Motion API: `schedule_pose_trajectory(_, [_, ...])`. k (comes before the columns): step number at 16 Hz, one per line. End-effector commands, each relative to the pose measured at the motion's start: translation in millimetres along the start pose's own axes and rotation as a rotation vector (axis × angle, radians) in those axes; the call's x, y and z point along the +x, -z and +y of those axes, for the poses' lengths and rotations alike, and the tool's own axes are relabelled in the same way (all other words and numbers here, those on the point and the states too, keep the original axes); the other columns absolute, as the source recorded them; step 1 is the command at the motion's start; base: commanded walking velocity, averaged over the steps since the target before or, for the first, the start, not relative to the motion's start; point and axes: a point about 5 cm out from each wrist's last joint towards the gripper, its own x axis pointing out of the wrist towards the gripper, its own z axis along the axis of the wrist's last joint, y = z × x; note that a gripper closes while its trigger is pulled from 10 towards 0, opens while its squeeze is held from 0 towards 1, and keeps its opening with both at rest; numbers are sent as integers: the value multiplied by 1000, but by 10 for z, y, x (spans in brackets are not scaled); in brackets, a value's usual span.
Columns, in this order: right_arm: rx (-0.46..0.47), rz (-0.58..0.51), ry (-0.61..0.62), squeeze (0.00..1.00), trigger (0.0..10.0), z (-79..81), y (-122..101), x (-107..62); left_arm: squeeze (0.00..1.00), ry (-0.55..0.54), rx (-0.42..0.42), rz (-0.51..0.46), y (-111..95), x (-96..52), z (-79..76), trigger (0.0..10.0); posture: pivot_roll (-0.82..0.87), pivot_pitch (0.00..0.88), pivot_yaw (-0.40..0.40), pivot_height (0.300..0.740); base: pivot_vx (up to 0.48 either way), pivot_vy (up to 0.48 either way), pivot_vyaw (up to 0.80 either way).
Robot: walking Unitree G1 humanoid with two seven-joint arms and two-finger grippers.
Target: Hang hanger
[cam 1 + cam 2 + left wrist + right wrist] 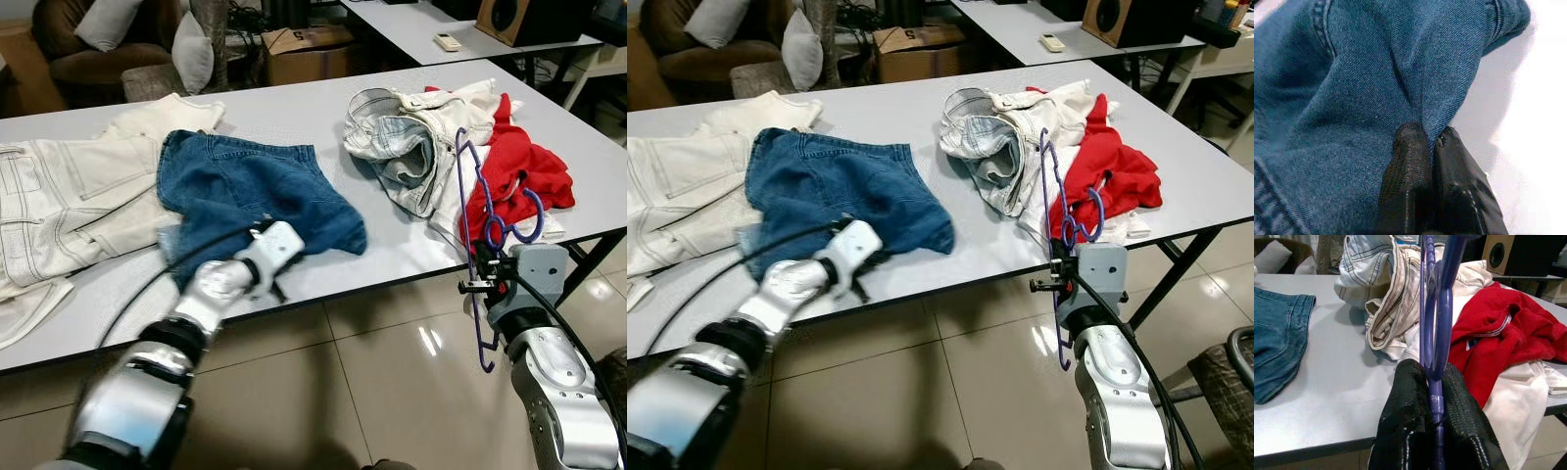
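Upright purple hanger (473,245) (thin plastic), right gripper (1436,382) clamped

We see the hanger (476,245), a thin purple plastic one, standing nearly upright at about 4 o'clock in our head view, just off the near edge of the table (294,108). Its hook (519,220) curls at the middle right, and its long frame runs from 12 to 6 o'clock, top end over the pile of clothes, bottom end hanging below the table edge over the floor. The right gripper (1435,382) has its black fingers (1405,411) clamped on the hanger's shaft, seen edge-on in the wrist view.
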Motion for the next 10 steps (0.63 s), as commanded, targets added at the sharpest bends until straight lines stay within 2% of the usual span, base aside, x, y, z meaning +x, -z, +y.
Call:
schedule_pose_trajectory(1, [-21,-22,-4,0,10000,1,-49,-2,0,12,88,-49,-79,-53,90,0,-220,0,42,740,0,0,0])
schedule_pose_trajectory(2, [-21,-23,-6,0,10000,5,-50,2,0,23,114,-136,-213,-97,189,0,-220,0,42,740,0,0,0])
schedule_pose_trajectory(3, [-23,-25,-10,0,10000,17,-51,10,0,42,200,-256,-427,-215,377,0,-216,0,42,740,0,0,0])
schedule_pose_trajectory(4, [-23,-26,-11,0,10000,21,-50,10,0,53,233,-282,-479,-267,436,0,-208,0,41,740,0,0,0])
schedule_pose_trajectory(5, [-22,-27,-15,0,10000,35,-42,12,0,47,327,-302,-571,-522,737,0,-199,0,44,740,0,0,0])
schedule_pose_trajectory(6, [-20,-27,-17,0,10000,47,-34,11,0,57,368,-220,-483,-700,902,0,-192,0,45,740,0,0,0])
schedule_pose_trajectory(8, [-15,-25,-21,0,10000,70,-19,10,0,37,374,-114,-332,-896,1060,0,-180,0,46,740,0,0,0])
schedule_pose_trajectory(9, [-7,-22,-30,0,10000,106,1,16,0,-78,356,9,-152,-1115,1249,0,-180,0,46,740,0,0,0])
schedule_pose_trajectory(10, [-3,-21,-35,0,10000,122,9,20,0,-111,355,51,-95,-1174,1292,235,-167,0,41,740,0,0,0])
